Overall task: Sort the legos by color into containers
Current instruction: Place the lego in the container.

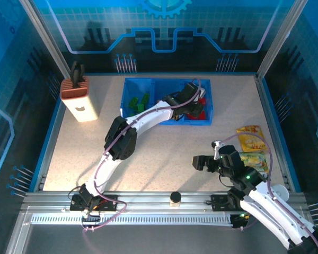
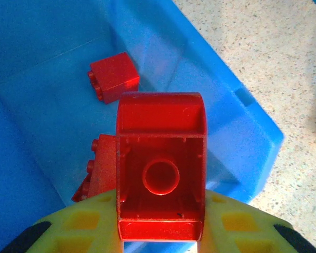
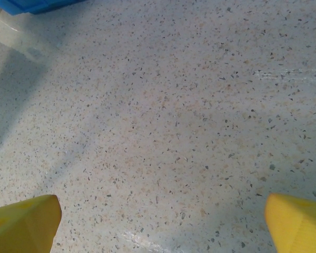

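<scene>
From above, the left arm stretches across the table [image 1: 164, 159] to the blue tray [image 1: 126, 100]; the left tool [image 1: 193, 103] hangs over the right end box of the tray, where some red bricks [image 1: 202, 112] lie; from up here I cannot make out what the tool has in it. The camera on the left wrist tells that part; the two yellow fingers [image 2: 79, 226] are pressed in on a red brick [image 2: 160, 168], one on each side; the brick's hollow underside, with its round tube, faces the camera; it is above the blue walls of the box. Past it, a second red brick [image 2: 114, 78] lies on its side on the box floor, apart from the held one; a third red brick [image 2: 97, 171] peeks out on the left from behind the held one, mostly hidden.

The view from above gives more of the tray; green bricks [image 1: 138, 102] sit in the left end box; the arm covers much of the middle box, so I cannot tell what is in there. The right tool [image 1: 201, 163] is near the front of the table, well apart from the tray; the right wrist camera shows its yellow tips [image 3: 21, 224] spread wide, with bare speckled table between them, and a corner of the tray at the top left. From above, a yellow snack bag [image 1: 251, 144] lies near the right arm; a knife block [image 1: 78, 100] stands left of the tray.
</scene>
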Robot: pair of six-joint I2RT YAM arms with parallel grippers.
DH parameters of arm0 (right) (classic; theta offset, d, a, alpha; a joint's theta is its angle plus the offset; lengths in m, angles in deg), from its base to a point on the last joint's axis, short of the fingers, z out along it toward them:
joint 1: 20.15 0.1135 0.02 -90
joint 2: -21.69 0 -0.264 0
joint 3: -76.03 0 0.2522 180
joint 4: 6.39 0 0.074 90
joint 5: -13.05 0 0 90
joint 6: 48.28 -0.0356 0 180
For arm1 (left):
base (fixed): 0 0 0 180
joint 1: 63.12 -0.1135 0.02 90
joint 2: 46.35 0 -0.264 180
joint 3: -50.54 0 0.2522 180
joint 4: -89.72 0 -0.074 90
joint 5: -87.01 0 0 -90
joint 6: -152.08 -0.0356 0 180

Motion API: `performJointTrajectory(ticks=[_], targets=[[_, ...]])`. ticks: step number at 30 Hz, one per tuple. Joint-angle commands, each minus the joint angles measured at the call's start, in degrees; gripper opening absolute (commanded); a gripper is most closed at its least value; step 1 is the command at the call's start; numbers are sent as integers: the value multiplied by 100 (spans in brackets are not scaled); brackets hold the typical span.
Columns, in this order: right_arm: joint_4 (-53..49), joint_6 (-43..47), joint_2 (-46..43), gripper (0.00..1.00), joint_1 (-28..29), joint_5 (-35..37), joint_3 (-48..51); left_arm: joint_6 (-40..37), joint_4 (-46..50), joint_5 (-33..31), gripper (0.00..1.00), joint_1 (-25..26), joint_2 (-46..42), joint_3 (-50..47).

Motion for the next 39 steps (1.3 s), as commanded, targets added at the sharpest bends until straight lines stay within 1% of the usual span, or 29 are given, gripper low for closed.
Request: performJointTrajectory(ticks=[1,11,16,22,25,30,33,39], targets=[[-105,77,44,100,62,113,-278,46,255,73,32,-57,218,232],[-95,-106,-25,100,62,35,-239,39,368,97,36,-96,523,343],[-106,-129,-59,100,62,18,-252,63,392,91,45,-91,532,349],[-130,-146,-110,100,70,-5,-239,79,437,87,46,-96,532,373],[-152,-168,-171,100,66,-11,-235,107,496,89,49,-94,493,384],[-143,-210,-236,100,77,5,-189,138,545,160,64,-68,255,327],[-139,-203,-228,100,75,-3,-183,116,448,171,70,-45,-59,121],[-231,-92,-228,100,79,304,-330,31,67,76,78,-43,-890,-586]])
